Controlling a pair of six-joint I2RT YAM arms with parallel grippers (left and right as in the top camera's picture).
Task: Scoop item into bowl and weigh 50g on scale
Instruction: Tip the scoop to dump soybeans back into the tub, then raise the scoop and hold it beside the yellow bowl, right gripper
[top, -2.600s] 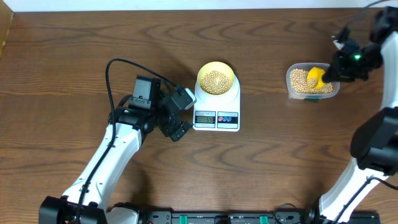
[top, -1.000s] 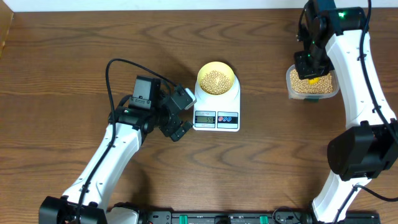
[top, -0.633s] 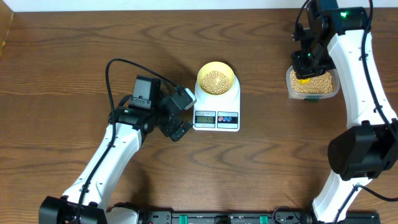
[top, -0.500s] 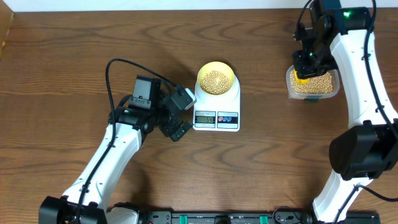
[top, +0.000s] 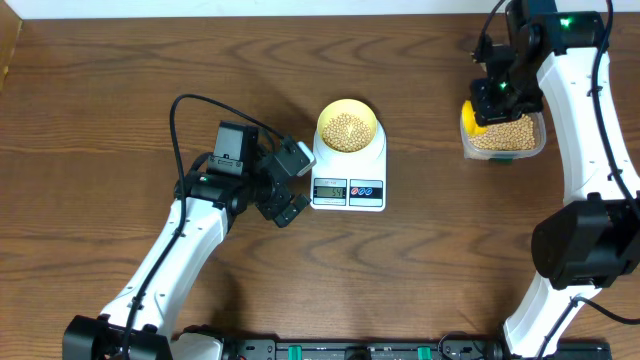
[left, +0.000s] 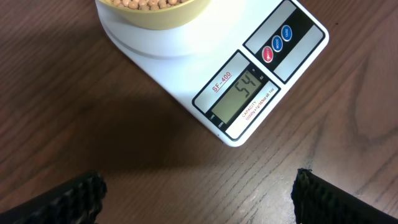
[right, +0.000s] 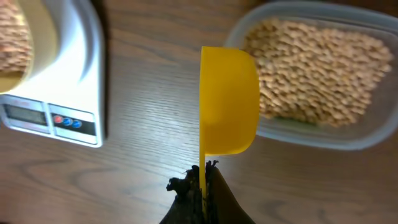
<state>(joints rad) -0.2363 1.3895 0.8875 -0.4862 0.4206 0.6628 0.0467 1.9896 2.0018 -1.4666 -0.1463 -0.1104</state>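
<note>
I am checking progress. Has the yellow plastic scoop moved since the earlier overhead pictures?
Yes. The yellow plastic scoop has moved leftward in the picture, from over the middle of the clear rectangular plastic container to its left edge.

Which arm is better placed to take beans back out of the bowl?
Right: the right gripper is shut on the yellow scoop; the left gripper is open, empty, beside the scale.
</note>
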